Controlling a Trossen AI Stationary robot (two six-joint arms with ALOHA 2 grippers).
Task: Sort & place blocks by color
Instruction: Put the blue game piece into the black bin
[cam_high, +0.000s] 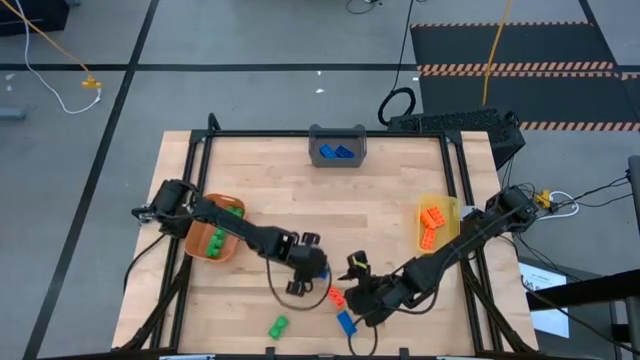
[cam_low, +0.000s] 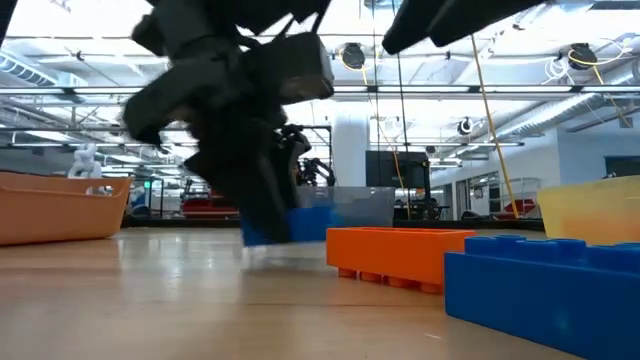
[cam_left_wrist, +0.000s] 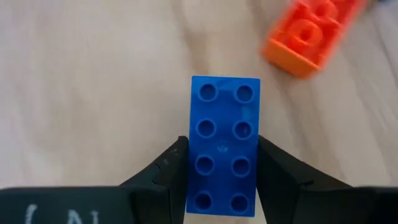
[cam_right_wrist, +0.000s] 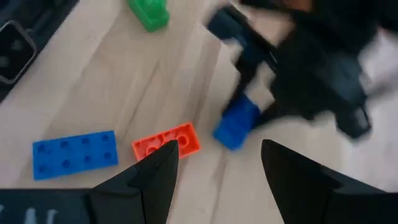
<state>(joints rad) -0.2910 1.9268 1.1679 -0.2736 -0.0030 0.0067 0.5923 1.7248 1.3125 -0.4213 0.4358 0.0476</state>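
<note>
A wooden table (cam_high: 380, 200) carried three bins at its edges, apparently one per colour. The grey bin (cam_high: 338, 146) at the far edge held blue blocks, the orange bin (cam_high: 215, 232) on the left held green ones, and the yellow bin (cam_high: 437, 222) on the right held orange ones, so sorting looked well along.

Both dark arms reached into the near middle of the table, where the unsorted pieces lay. The left gripper (cam_left_wrist: 217, 180) was low at the wood, its two fingers pressed against the long sides of a blue block (cam_left_wrist: 224, 146), clamped on it by the look of things. The block was gripped studs-up, probably for carrying to the grey bin.

The right gripper (cam_right_wrist: 214, 165) hovered just beside it with fingers apart and nothing between them, over an orange block (cam_right_wrist: 166, 142).

Loose pieces remained on the table: a flat blue block (cam_right_wrist: 74, 153) beside the orange one, and a green block (cam_high: 278, 326) near the front edge.
</note>
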